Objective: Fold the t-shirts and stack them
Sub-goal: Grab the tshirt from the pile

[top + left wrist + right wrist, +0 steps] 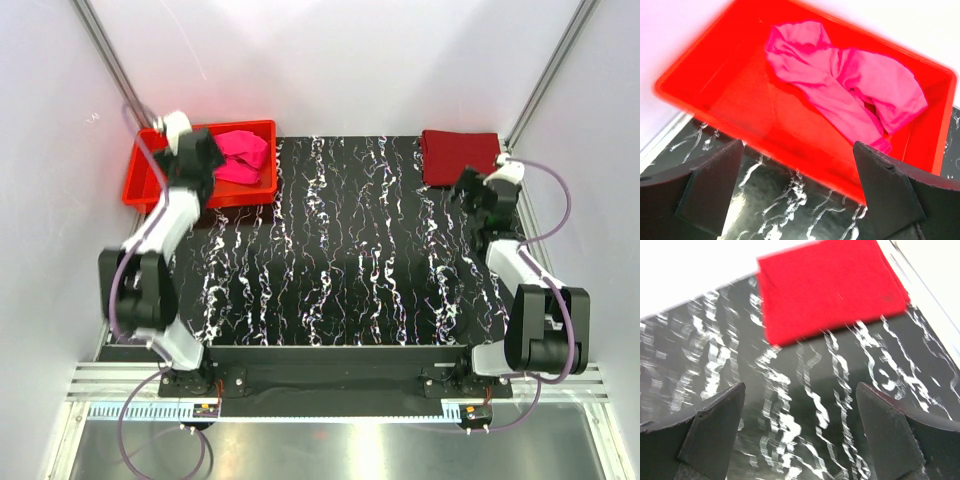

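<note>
The magenta-pink t-shirt (240,156) lies crumpled in the right half of the red plastic tray (142,183) at the table's back left; it also shows in the left wrist view (840,85). My left gripper (198,160) is open and empty, hovering at the tray's near rim (790,165), short of the shirt. The dark maroon t-shirt (460,156) lies folded flat at the back right and shows in the right wrist view (832,285). My right gripper (472,192) is open and empty, just in front of that folded shirt, above the table.
A black mat with white streaks (340,250) covers the table. White walls and slanted metal posts (110,60) close in the back corners. The mat's right edge (925,305) runs right beside the folded maroon shirt.
</note>
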You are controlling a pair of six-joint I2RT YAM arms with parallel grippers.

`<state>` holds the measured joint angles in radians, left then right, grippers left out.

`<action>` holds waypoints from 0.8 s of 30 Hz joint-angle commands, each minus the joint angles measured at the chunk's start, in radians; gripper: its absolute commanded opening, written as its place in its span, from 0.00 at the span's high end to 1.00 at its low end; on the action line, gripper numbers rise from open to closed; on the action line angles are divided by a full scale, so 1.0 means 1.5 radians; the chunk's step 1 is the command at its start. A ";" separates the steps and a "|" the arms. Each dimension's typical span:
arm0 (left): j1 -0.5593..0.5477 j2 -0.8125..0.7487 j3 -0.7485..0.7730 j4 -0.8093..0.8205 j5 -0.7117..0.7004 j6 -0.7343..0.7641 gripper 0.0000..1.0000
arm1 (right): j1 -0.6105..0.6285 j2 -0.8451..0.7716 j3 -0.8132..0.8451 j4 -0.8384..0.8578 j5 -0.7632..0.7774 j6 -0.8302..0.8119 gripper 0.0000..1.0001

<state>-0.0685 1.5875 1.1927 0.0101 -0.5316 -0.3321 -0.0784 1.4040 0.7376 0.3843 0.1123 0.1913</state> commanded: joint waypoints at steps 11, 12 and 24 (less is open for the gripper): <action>0.064 0.475 0.668 -0.409 0.325 -0.027 0.02 | 0.003 -0.053 0.118 -0.293 -0.147 0.054 0.00; 0.070 0.494 0.698 -0.411 0.334 -0.040 0.02 | 0.004 -0.061 0.118 -0.306 -0.149 0.046 0.00; 0.082 0.621 0.735 -0.244 0.445 -0.186 0.32 | 0.004 -0.086 0.124 -0.369 -0.154 0.038 0.02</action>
<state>0.0509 2.5198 2.2307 -0.4595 0.0723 -0.5560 -0.0784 1.3025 0.8818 -0.1410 -0.0998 0.2657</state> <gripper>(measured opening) 0.711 0.982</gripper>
